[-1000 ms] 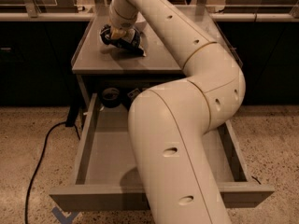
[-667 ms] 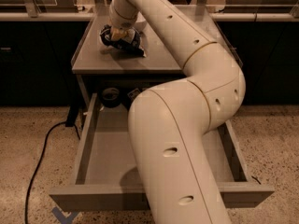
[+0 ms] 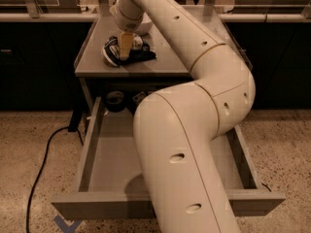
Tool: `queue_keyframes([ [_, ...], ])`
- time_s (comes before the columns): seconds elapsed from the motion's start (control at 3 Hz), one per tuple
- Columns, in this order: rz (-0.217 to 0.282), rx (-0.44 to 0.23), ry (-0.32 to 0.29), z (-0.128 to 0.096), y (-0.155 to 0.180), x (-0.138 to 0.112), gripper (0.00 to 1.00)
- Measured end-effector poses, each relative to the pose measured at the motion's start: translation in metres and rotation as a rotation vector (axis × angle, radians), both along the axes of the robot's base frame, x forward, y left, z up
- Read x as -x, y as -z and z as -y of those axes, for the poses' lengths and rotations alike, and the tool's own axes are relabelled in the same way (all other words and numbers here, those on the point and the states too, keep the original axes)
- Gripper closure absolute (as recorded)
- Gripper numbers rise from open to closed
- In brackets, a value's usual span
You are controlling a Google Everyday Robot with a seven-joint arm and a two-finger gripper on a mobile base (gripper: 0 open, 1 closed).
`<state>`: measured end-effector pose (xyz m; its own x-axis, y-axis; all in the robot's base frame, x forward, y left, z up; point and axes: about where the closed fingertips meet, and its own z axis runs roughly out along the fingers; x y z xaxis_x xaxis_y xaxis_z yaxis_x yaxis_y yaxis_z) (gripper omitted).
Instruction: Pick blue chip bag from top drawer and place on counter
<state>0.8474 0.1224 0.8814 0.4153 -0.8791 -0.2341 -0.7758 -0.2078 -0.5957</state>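
The blue chip bag (image 3: 111, 50), dark blue and white and crumpled, lies on the counter (image 3: 97, 66) near its front left. My gripper (image 3: 125, 51) slants down from the wrist over the bag's middle and hides part of it. The top drawer (image 3: 92, 144) stands pulled fully open below the counter. Its grey floor shows on the left side, and my arm (image 3: 194, 130) crosses over its middle and right.
A dark round object (image 3: 115, 101) and a small dark item (image 3: 140, 97) sit at the back of the drawer under the counter's edge. A black cable (image 3: 41, 159) runs over the speckled floor at left. A long counter with dark cabinets (image 3: 29, 47) stands behind.
The wrist has risen a little above the bag. The bag has shifted a little toward the counter's front edge. The drawer has not moved.
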Motion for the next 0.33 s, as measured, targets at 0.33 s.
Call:
queue_keyframes([
  [0.33, 0.0, 0.0, 0.0, 0.0, 0.0, 0.0, 0.0],
])
